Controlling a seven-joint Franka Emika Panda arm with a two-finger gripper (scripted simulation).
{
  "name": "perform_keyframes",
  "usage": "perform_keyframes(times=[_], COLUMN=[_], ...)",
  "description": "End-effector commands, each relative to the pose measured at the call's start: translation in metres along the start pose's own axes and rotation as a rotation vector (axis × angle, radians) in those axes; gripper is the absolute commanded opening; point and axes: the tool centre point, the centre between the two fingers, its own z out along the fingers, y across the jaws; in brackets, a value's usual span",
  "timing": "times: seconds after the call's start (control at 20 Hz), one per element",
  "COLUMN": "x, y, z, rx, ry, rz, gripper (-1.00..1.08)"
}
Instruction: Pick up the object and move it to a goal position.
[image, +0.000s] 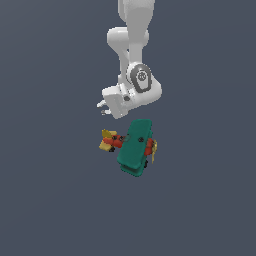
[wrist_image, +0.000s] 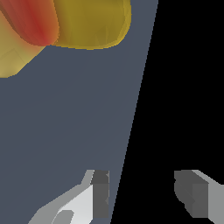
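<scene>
The toy plane lies on the flat grey counter, well away from any edge that shows, with its teal wings on top, its yellow tail fins pointing toward the exterior view's left and its yellow propeller toward the exterior view's right. The tool hangs just above and beside the tail end, not touching the plane. In the wrist view its two fingers stand wide apart with nothing between them, and only the yellow tail fins and a bit of red body show at the border of that picture, so the plane is off the tool's line.

The step in hand looks like the approach: the pick-up has not yet begun, and no goal marker can be seen in either picture. The next move calls for sliding the tool across until the plane sits between the fingers, probably over the narrow red body or across the wing block, then lowering and closing. The wings are broad, so the narrower body may give the surer hold.
</scene>
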Motion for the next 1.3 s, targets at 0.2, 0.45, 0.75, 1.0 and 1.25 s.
perform_keyframes(times=[0.2,0.45,0.75,1.0,1.25], x=[0.006,0.011,0.018,0.024,0.031], y=[-0.001,-0.002,-0.005,-0.007,-0.010], z=[-0.001,-0.004,-0.008,-0.013,-0.019], rx=[-0.065,-0.110,-0.159,-0.195,-0.226], ry=[0.070,0.128,0.201,0.267,0.335], rz=[0.002,0.006,0.012,0.018,0.026], gripper=[0.28,0.28,0.28,0.28,0.28])
